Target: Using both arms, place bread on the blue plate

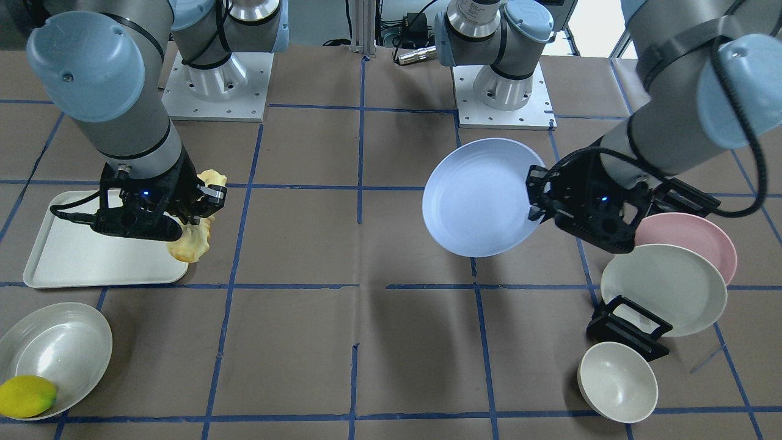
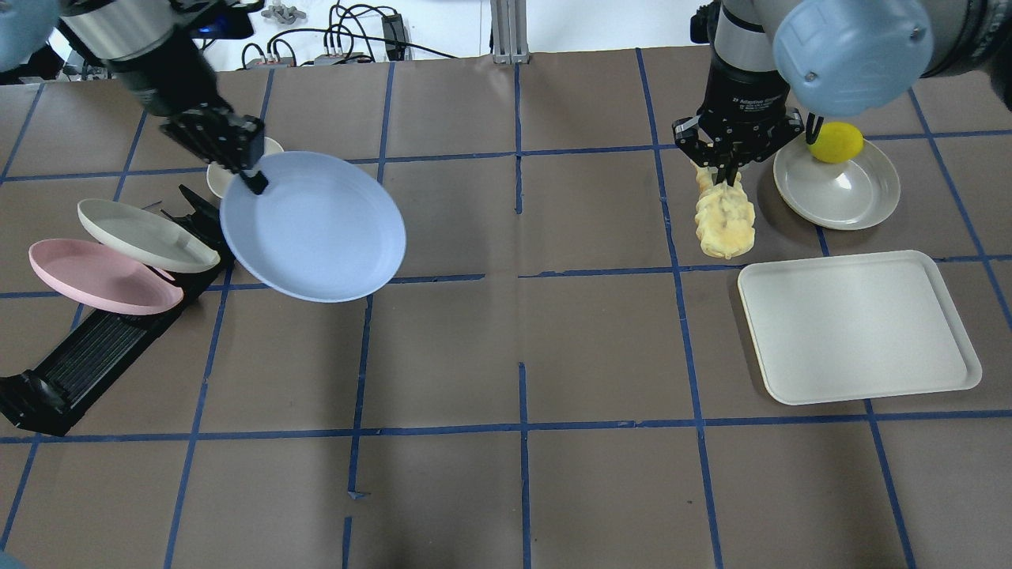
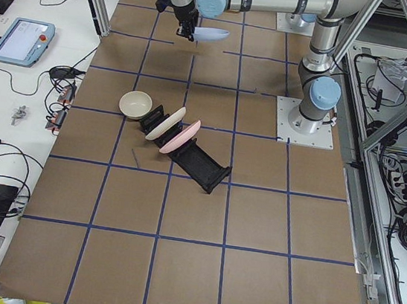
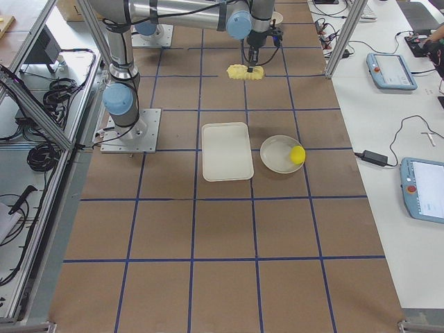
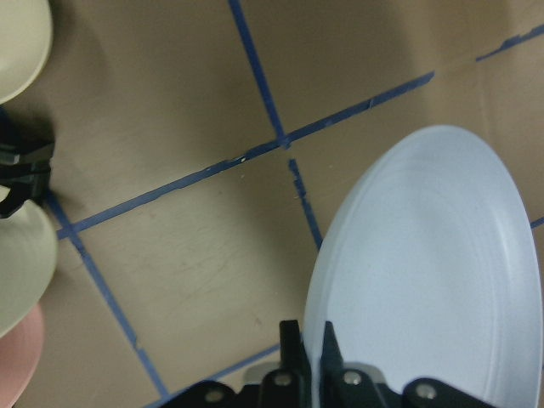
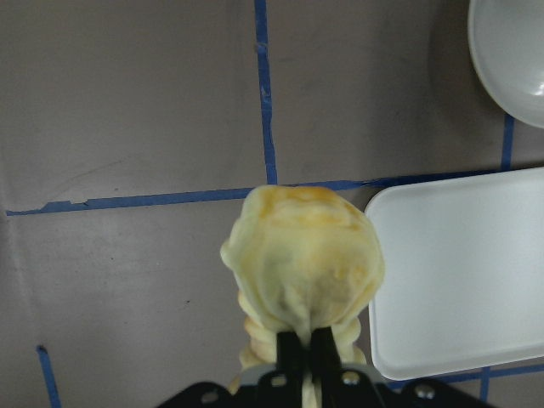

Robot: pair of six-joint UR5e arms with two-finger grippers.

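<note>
The left end effector grips the blue plate (right end effector pinches the bread).

Brown-paper bench with a blue tape grid. In the right half there's a white tray, and closer to the operators' edge a shallow pale dish with a lemon sitting on its rim side. In the left half, a black rack holds a pink plate and a cream plate, both tilted. A small cream bowl sits just beside the rack's operator-side end.

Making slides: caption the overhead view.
Left gripper, jaws shut on the raised blue plate; right gripper, jaws shut on the bread, near the tray.
</note>
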